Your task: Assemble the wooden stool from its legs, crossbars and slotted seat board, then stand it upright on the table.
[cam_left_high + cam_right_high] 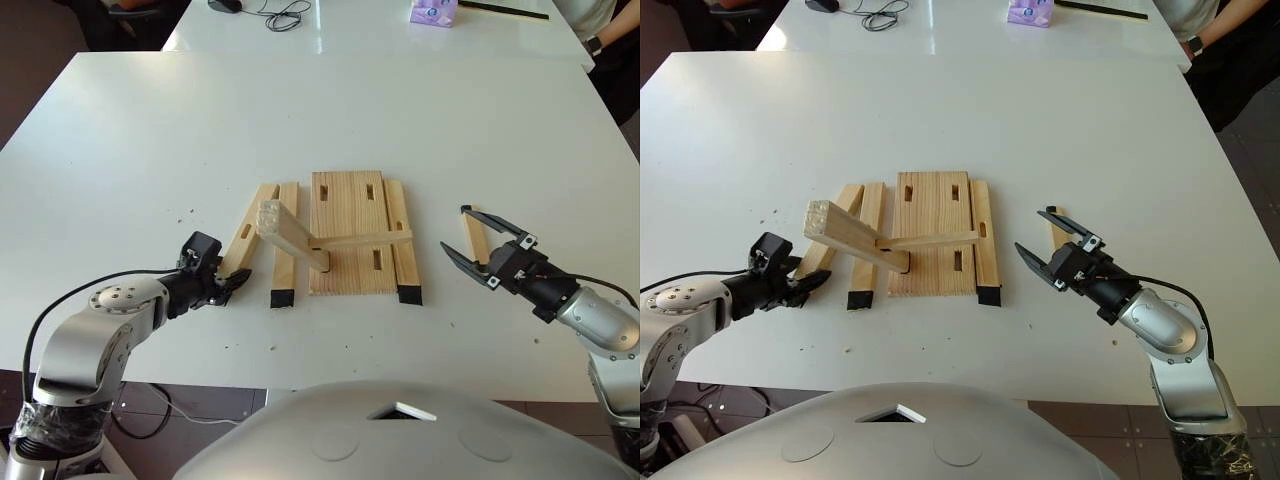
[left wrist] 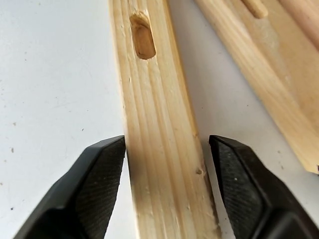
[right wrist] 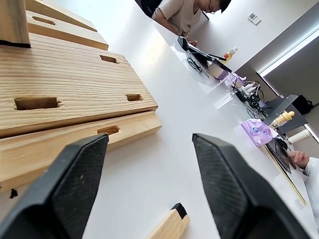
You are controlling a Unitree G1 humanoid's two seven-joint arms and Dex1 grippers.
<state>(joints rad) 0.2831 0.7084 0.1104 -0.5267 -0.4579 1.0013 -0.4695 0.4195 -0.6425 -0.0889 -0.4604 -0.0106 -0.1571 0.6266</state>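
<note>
Left tool point(image 2: 167, 147) open astride the outermost leg point(image 2: 149, 99) lying on the white counter point(image 1: 300, 120), right tool point(image 1: 454, 228) open over a loose wooden piece point(image 1: 475, 232), slotted seat board point(image 1: 345, 200) flat between both tools, slanting leg point(image 1: 290, 235) and crossbar point(image 1: 365, 240) resting on it

Slotted seat board point(image 1: 933, 212) flat on white table point(image 1: 1090, 130), leg point(image 1: 853, 240) tilted up from it, right pincer point(image 1: 1031, 229) spread open nearby

There is one seat board point(image 1: 345, 215). Three legs point(image 1: 240, 238) point(image 1: 285, 245) point(image 1: 403, 240) point(image 1: 476, 235) lie beside the board; one more leg point(image 1: 292, 238) and one crossbar point(image 1: 370, 239) rise from it.
</note>
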